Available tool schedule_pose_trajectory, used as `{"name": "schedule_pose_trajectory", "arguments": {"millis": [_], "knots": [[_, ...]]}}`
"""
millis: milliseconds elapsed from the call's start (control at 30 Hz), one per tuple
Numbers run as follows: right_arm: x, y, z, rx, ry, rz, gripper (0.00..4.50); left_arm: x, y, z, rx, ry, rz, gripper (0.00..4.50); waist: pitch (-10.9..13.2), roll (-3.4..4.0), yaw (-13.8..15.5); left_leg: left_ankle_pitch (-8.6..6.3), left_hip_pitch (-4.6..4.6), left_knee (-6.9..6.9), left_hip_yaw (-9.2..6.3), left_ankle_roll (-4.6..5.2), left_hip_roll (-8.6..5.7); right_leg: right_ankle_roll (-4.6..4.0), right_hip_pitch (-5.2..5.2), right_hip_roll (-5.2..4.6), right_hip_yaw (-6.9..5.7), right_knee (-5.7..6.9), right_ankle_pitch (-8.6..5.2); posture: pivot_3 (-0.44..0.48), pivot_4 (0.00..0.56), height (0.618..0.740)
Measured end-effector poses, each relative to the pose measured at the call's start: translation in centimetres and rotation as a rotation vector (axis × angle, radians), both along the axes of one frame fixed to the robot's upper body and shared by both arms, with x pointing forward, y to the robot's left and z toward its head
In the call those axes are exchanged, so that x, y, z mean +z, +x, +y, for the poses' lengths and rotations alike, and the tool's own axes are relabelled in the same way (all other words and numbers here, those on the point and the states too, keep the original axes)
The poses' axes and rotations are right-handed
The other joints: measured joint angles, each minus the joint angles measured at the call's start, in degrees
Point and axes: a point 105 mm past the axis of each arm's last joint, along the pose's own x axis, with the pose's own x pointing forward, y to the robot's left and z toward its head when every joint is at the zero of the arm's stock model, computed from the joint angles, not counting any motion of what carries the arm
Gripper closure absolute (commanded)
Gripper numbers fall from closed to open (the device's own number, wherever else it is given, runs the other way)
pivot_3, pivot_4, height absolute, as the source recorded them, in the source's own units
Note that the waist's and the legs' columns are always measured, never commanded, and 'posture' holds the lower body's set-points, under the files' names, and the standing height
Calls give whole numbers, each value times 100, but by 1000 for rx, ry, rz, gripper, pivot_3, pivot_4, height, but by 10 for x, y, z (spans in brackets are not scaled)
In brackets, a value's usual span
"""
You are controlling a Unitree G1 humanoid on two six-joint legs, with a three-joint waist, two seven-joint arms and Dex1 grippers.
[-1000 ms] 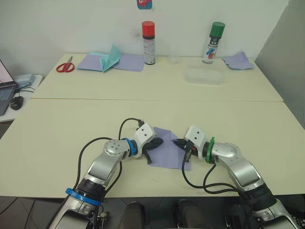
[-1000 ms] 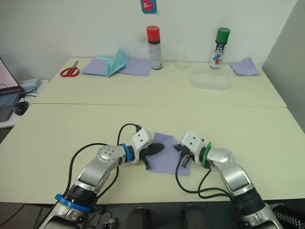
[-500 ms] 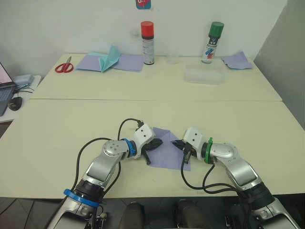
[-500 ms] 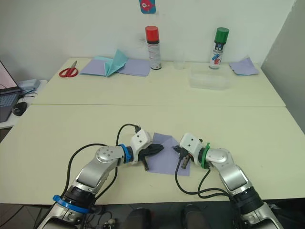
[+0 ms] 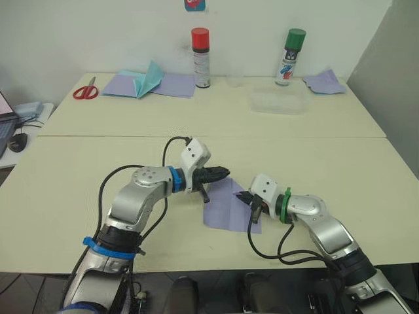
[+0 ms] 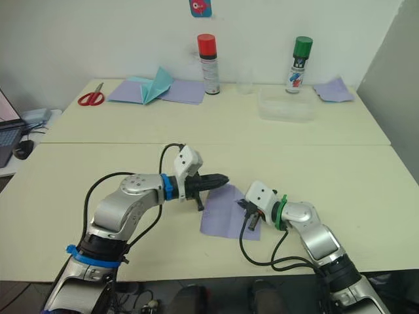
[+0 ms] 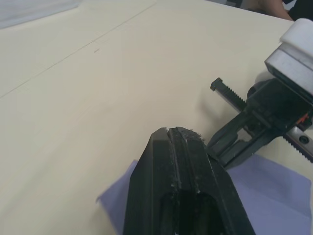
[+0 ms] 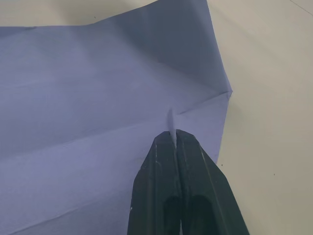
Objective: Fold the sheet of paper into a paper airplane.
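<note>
The sheet of paper (image 5: 228, 207) is lavender and lies nearly flat on the near table, between my two grippers, with faint creases across it (image 8: 98, 98). My right gripper (image 5: 248, 198) rests on the sheet's right side, and its tips (image 8: 173, 132) are shut on a small raised ridge of the paper. My left gripper (image 5: 222, 174) is shut on nothing and hovers just above the sheet's far left corner (image 7: 120, 191), pointing right. No lavender paper airplane is in view.
On the far table stand a red-capped spray can (image 5: 200, 57), a green-capped spray can (image 5: 292, 56) and a clear plastic box (image 5: 278, 103). Red scissors (image 5: 84, 90), flat lavender sheets with a teal folded piece (image 5: 149, 80) and a lavender scrap (image 5: 325, 82) lie there too.
My left gripper has lifted off the sheet's left edge and moved up and away toward its far corner. The right gripper has stayed put on the paper.
</note>
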Motion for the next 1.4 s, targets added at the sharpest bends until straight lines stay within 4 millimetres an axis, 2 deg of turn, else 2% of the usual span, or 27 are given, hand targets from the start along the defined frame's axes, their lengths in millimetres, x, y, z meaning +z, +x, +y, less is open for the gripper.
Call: {"name": "schedule_pose_trajectory", "arguments": {"millis": [100, 300, 833, 933, 1067, 1167, 1200, 1267, 1333, 1400], "knots": [[0, 0, 1, -2, 2, 0, 4460, -14, 7, -8, 16, 78, -19, 4500, 0, 0, -4, 0, 0, -1, 1, 0, 1, 0, -1, 4, 1, 1, 0, 0, 150, 740], [0, -2, 1, -15, 6, -3, 4460, -44, 16, -11, 54, 163, -18, 4500, 1, -1, 2, 0, -4, -1, 1, 0, 3, -2, -2, 6, 0, 2, -1, 0, 150, 740], [0, -2, 1, -21, 7, 3, 4460, -59, 20, -18, 61, 189, -22, 4500, 0, -1, 1, 0, -6, 0, 2, 0, 3, -2, -3, 6, -3, 2, -1, 0, 150, 740], [0, -2, 1, -21, 9, 5, 3846, -60, 19, -19, 43, 202, -23, 4500, 0, -1, 2, 0, -6, 0, 1, 0, 2, -2, -2, 6, -4, 2, -1, 0, 150, 740], [2, -4, -1, -17, 14, 15, 2453, -61, 17, -21, 18, 242, -59, 4500, -2, -2, 5, 0, -6, -1, 2, 0, 0, -2, 0, 5, -2, 1, -1, 0, 150, 740], [3, -13, -2, 11, 13, 39, 1242, -61, 17, -21, 16, 250, -77, 4500, -3, -3, 9, 0, -6, -1, 0, 0, 0, -2, 0, 5, -2, 1, -1, 0, 150, 740], [3, -16, -2, 21, 18, 52, 984, -61, 17, -21, 16, 251, -78, 4500, -3, -3, 9, 0, -7, 0, -1, 0, 1, -2, 0, 5, -1, 1, -1, 0, 150, 740], [8, -25, -2, 41, 68, 93, 984, -62, 17, -21, 18, 250, -79, 4500, -2, -3, 8, 0, -7, 0, -1, 0, 1, -2, 0, 5, -2, 1, -1, 0, 150, 740], [24, -27, -4, 47, 133, 92, 984, -62, 17, -20, 25, 251, -81, 4500, -2, -3, 2, 0, -6, 1, -2, 0, 3, -1, 0, 5, -4, 2, -1, 0, 150, 740], [42, -23, -8, 28, 198, 72, 1431, -63, 16, -20, 31, 250, -82, 4500, -3, -3, 1, 0, -2, 2, -2, 0, 4, -1, 3, 5, -5, 2, 0, 0, 150, 740]]}}
